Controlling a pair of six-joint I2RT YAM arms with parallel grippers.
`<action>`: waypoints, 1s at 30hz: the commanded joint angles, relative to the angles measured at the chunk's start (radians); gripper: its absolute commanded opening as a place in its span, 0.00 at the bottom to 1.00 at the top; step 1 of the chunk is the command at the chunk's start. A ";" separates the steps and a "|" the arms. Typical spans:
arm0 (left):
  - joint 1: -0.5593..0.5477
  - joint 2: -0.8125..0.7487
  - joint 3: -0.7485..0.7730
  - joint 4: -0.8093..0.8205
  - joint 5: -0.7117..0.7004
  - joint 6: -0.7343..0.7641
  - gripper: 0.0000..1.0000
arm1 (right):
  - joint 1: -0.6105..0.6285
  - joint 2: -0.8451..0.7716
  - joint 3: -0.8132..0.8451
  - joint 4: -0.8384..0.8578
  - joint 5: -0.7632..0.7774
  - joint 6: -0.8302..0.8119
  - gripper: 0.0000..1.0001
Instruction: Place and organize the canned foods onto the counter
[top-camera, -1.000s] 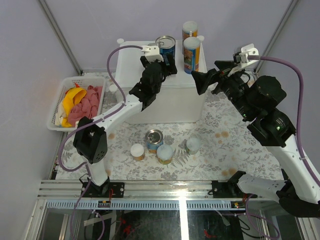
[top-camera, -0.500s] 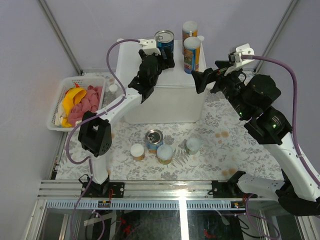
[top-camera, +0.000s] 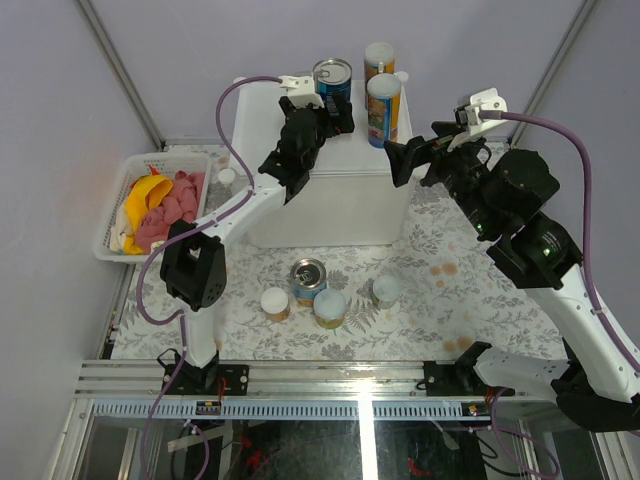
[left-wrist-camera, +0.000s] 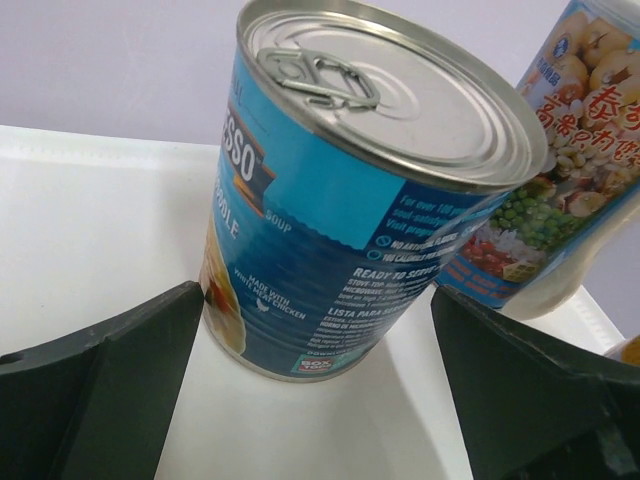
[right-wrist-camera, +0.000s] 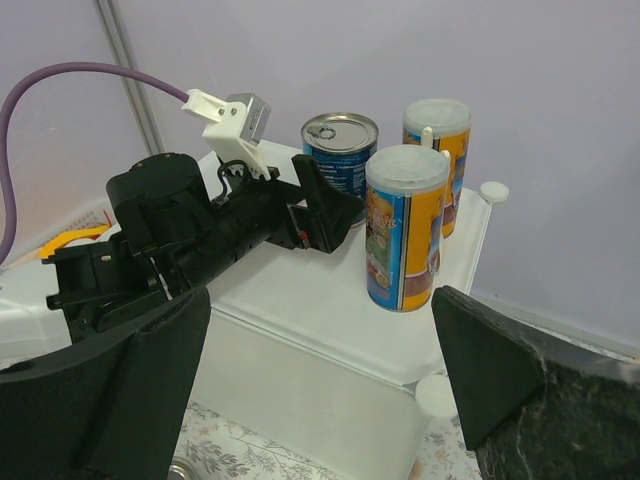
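Note:
The counter (top-camera: 330, 195) is a white box at the back. On it stand a blue-labelled can (top-camera: 332, 80) and two tall canisters (top-camera: 383, 108) (top-camera: 380, 58). My left gripper (top-camera: 333, 115) is open around the can's near side; in the left wrist view the can (left-wrist-camera: 350, 200) stands upright between the spread fingers (left-wrist-camera: 110, 390), a canister (left-wrist-camera: 565, 170) behind it. My right gripper (top-camera: 415, 160) is open and empty, beside the counter's right end. On the table lie another blue can (top-camera: 308, 278) and three small jars (top-camera: 275, 303) (top-camera: 330, 308) (top-camera: 386, 291).
A white mesh basket (top-camera: 118, 190) with a banana and pink cloth sits left of the counter. The right wrist view shows the left arm (right-wrist-camera: 190, 240) over the counter top (right-wrist-camera: 330, 300), and corner knobs (right-wrist-camera: 494, 190).
My left gripper and the blue can have moved toward the back of the counter. The right gripper has hardly moved.

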 joint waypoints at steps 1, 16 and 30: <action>0.002 -0.017 -0.012 0.049 -0.030 -0.030 1.00 | 0.002 -0.001 0.003 0.054 0.010 -0.008 1.00; 0.000 -0.124 -0.072 0.060 -0.017 -0.007 1.00 | 0.002 0.013 0.009 0.025 0.000 0.004 0.99; -0.046 -0.378 -0.252 -0.043 0.022 -0.011 1.00 | 0.002 -0.033 -0.150 0.162 -0.079 0.069 0.99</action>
